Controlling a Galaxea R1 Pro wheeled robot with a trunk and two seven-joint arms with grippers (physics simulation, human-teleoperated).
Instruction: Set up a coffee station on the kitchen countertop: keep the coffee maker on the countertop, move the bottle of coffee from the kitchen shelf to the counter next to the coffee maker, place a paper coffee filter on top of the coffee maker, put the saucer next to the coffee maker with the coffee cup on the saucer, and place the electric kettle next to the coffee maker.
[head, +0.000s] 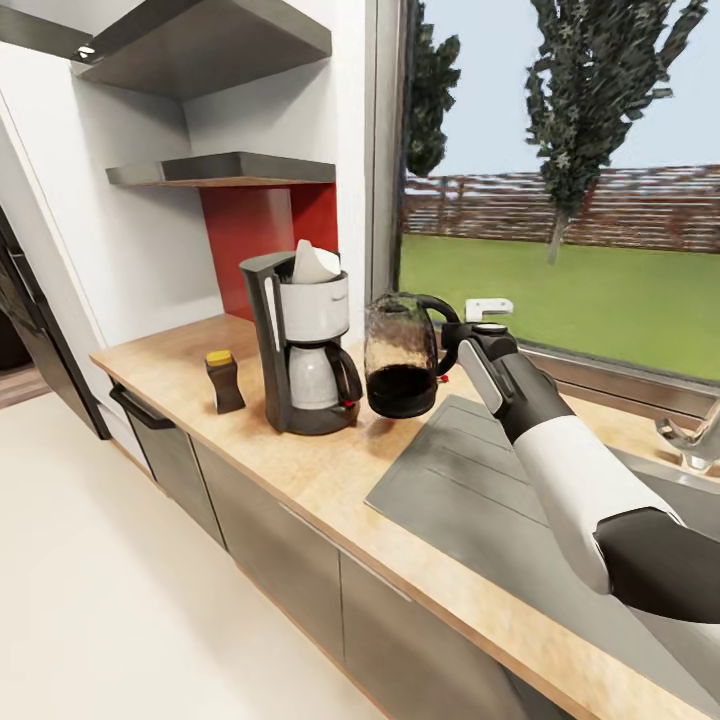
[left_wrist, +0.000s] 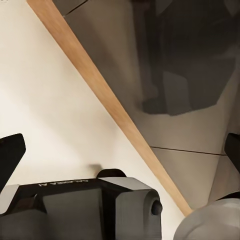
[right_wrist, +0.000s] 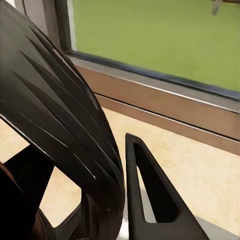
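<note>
The right tool pinches the kettle's black handle, holding the kettle just beside the coffee maker, at the sink's far corner. A filter sits atop the maker, and the bottle stands near the counter's front edge. The left tool's fingers are spread.

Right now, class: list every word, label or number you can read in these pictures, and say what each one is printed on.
"GALAXEA AI": small letters, shown upside down, on the dark wrist housing in the left wrist view.
Bottle of coffee: too small to show any label text.
Coffee maker: no readable text.
</note>
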